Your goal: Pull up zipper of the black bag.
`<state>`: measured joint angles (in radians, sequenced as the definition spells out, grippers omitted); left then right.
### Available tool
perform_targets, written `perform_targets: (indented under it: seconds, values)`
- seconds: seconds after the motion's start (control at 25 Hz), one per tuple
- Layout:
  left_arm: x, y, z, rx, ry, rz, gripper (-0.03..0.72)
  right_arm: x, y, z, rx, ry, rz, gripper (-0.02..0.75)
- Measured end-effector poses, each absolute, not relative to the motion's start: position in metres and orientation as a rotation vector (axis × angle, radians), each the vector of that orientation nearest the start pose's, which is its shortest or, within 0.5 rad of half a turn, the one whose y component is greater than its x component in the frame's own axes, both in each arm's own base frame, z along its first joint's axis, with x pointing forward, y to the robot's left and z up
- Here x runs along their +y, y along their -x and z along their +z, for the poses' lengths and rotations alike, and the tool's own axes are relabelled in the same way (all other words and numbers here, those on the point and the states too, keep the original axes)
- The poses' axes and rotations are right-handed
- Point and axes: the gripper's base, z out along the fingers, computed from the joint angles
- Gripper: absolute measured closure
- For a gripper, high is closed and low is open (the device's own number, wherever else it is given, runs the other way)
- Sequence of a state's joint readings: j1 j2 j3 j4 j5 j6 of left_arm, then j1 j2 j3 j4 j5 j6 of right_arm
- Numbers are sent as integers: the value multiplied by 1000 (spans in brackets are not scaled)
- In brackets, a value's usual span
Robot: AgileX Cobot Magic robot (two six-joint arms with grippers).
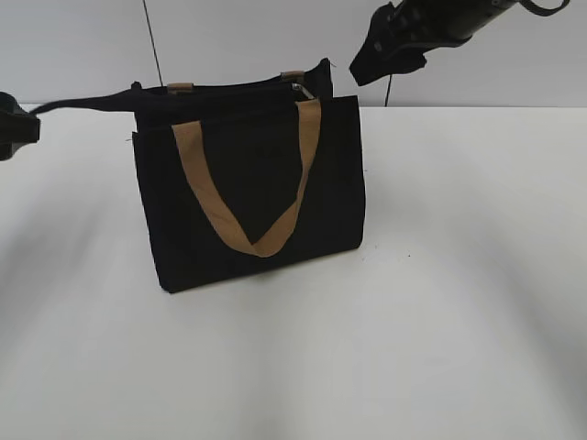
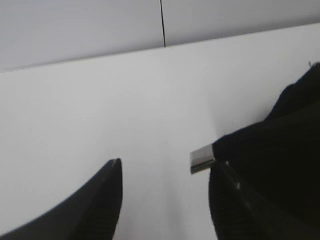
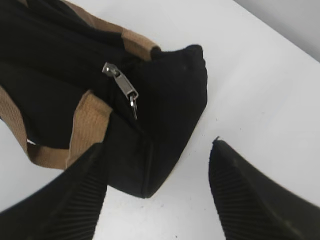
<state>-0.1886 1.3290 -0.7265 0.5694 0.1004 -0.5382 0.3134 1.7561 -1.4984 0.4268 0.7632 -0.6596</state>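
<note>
The black bag stands upright mid-table with a tan handle hanging down its front. The zipper runs along its top edge; its silvery pull sits near the right end and shows clearly in the right wrist view. A black fabric tail stretches from the bag's left end toward my left gripper. In the left wrist view the left gripper is open; the tail's metal-tipped end lies against its right finger. My right gripper hovers open above the bag's right end.
The white table spreads around the bag. A pale wall stands behind it, with a thin dark seam running down the wall behind the bag's left end.
</note>
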Motion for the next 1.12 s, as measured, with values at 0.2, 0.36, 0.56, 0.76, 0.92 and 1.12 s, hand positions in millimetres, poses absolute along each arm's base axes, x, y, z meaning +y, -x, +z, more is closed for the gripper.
perform_targets:
  seconds: [0.2,0.36,0.56,0.76,0.92,1.12]
  values:
    - [-57,-264,254,2332,-48,-57,272,133,-361,311,2379,816,333,256]
    - [-55,-262,271,2489,45,-40,283,106,-358,311,2544,615,296,256]
    - [-52,-261,298,2664,30,-124,286,61,-357,306,2716,400,241,256]
    - [-39,-260,303,2835,60,-178,294,12,-352,303,2841,226,220,256]
    - [-30,-254,301,2928,92,-194,309,-19,-349,303,2863,111,195,256]
    - [-27,-251,303,2935,57,-170,311,-21,-325,330,2792,96,180,256]
